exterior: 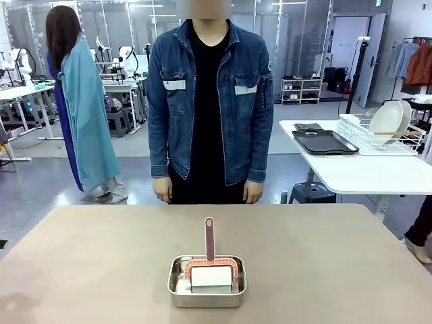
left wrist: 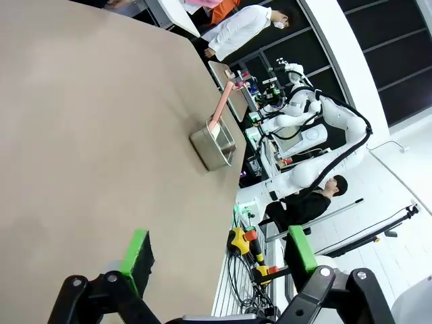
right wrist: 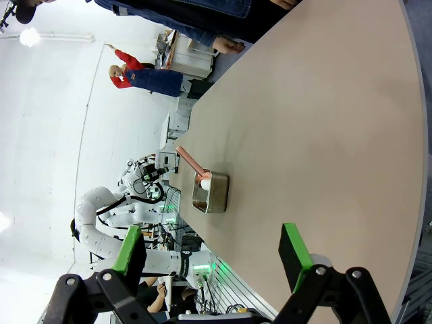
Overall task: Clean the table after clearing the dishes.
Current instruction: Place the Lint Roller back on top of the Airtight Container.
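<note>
Nearest the robot's edge, at 6 o'clock on the table [exterior: 88, 263], sits a small steel pan [exterior: 206, 282] with a white roller [exterior: 211, 278] lying in it, its pink handle [exterior: 209, 237] sticking up toward 12. The rest of the tan top is bare around it. In the left wrist view the left gripper [left wrist: 219, 262] hangs above the table with its green pads wide apart and nothing between them; the pan shows further along the top at about 12 o'clock from it. Same for the right gripper [right wrist: 212, 250] in its own view: jaws fully spread, holding nothing, pan ahead at roughly 12. At the far edge, 12 o'clock, a person in a denim jacket [exterior: 209, 101] stands facing the table, arms down, both hands hanging just past the edge. Beyond, at 2 o'clock, a white-topped table [exterior: 378, 172] carries a dark tray [exterior: 324, 142] and a wire rack [exterior: 378, 138] with white plates [exterior: 388, 120] stood on edge in it.
</note>
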Controlling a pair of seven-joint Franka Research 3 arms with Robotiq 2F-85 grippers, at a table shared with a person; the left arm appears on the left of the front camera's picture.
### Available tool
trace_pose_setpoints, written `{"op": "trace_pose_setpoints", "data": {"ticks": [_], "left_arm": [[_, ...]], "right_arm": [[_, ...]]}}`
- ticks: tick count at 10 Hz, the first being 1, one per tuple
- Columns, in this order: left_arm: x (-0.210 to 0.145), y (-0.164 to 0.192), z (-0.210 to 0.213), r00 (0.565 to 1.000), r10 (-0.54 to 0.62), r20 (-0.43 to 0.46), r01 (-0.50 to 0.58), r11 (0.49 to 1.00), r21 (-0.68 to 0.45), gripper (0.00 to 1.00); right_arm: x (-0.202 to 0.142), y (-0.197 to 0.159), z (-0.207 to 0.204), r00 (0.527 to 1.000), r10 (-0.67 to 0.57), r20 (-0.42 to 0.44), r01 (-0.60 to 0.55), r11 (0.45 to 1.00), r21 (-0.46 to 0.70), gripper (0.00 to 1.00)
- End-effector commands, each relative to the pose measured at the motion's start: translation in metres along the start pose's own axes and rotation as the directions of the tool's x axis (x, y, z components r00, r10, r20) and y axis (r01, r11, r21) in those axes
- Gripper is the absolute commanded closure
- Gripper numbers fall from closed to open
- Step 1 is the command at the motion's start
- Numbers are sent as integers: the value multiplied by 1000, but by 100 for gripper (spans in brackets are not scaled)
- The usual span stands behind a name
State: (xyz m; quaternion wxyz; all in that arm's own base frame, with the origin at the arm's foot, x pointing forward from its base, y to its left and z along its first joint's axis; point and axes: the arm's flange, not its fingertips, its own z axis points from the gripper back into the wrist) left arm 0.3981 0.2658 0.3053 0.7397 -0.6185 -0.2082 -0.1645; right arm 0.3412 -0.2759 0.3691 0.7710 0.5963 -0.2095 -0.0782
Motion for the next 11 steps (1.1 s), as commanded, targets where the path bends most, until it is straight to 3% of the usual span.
{"op": "trace_pose_setpoints", "data": {"ticks": [1,11], "left_arm": [[-2,-8,0,1000,11,11,-11,1000,-5,0],[-2,-8,0,1000,11,11,-11,1000,-5,0]], "right_arm": [[0,3,0,1000,21,7,-21,1000,6,0],[0,3,0,1000,21,7,-21,1000,6,0]]}}
